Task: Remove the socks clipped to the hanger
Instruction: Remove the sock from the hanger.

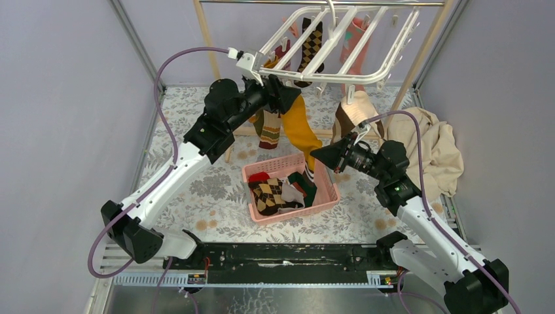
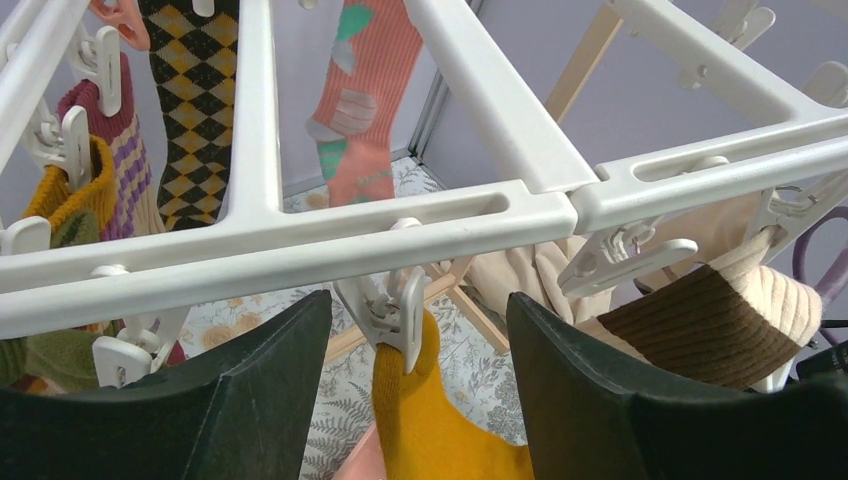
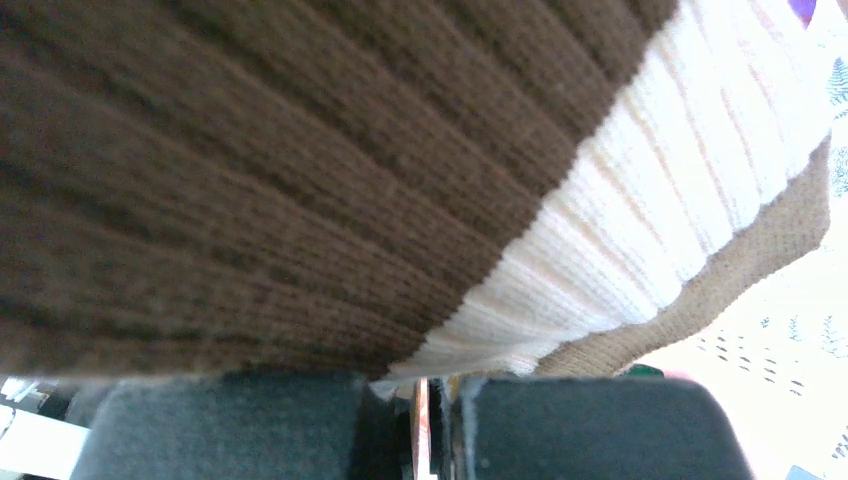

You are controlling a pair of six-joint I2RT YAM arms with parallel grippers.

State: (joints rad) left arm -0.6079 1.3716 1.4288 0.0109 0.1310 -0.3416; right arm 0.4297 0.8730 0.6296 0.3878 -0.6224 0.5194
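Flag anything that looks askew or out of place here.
A beige cloth lies crumpled on the right, outside the basket holding loose socks. The hanger looks tilted, though the angle may exaggerate that. Nothing spilled or broken.

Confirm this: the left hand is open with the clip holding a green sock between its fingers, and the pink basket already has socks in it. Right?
Not quite: the sock on that clip is mustard yellow, not green, as the left wrist view shows. The left hand is open with the clip between its fingers, and the pink basket already holds socks.
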